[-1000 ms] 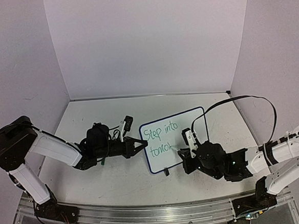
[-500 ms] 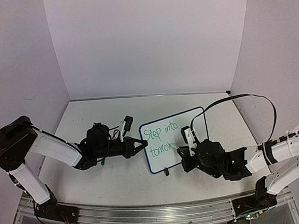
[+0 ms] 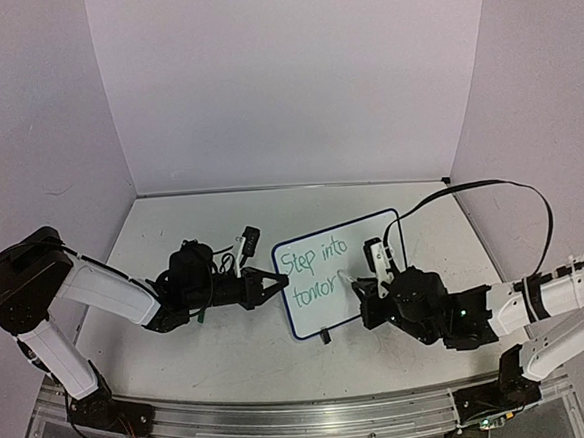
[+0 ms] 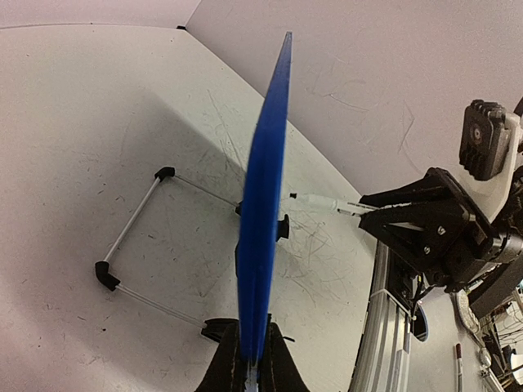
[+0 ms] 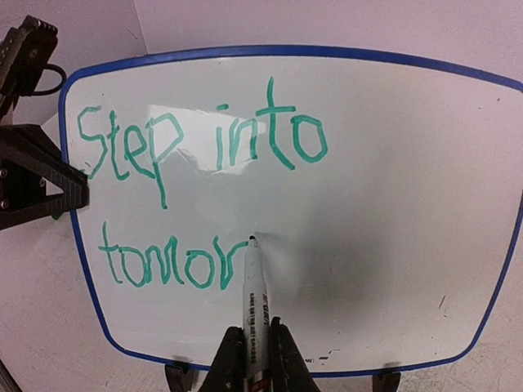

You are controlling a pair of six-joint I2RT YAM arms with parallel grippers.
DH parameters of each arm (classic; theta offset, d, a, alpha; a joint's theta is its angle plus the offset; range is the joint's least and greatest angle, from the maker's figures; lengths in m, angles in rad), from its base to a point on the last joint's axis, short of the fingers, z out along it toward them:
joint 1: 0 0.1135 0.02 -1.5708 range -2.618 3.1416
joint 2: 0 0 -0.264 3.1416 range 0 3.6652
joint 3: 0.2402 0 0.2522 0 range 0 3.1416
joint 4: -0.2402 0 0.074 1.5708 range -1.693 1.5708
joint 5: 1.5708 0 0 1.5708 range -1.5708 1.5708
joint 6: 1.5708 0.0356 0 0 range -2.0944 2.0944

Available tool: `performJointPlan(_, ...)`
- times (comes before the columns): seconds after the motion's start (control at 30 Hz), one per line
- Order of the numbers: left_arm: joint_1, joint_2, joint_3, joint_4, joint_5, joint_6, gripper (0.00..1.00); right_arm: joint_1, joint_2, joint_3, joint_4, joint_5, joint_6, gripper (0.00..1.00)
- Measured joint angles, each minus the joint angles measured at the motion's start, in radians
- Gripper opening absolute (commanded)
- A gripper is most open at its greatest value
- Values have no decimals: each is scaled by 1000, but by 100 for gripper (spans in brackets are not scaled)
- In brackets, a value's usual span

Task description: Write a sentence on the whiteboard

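Right gripper (image 3: 365,294) farther right (with marker (image 5: 254,286))

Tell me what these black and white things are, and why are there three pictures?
They are two robot arms with pincher hands, called grippers. The big picture looks down from above. The other two come from little cameras, one on each wrist. On the table stands a whiteboard. The left gripper pinches its blue edge, probably to steady it. The right gripper holds a marker with its tip at the board, writing a green sentence. It reads "Step into tomor", so the last word looks unfinished.
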Motion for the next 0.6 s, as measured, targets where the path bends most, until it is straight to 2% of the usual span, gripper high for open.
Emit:
performJointPlan(0.23,0,0,0,0,0,0,0,-6,-35,-9,7,-14,-5,0)
performJointPlan(0.6,0,0,0,0,0,0,0,-12,12,-9,15,-29,-22,0)
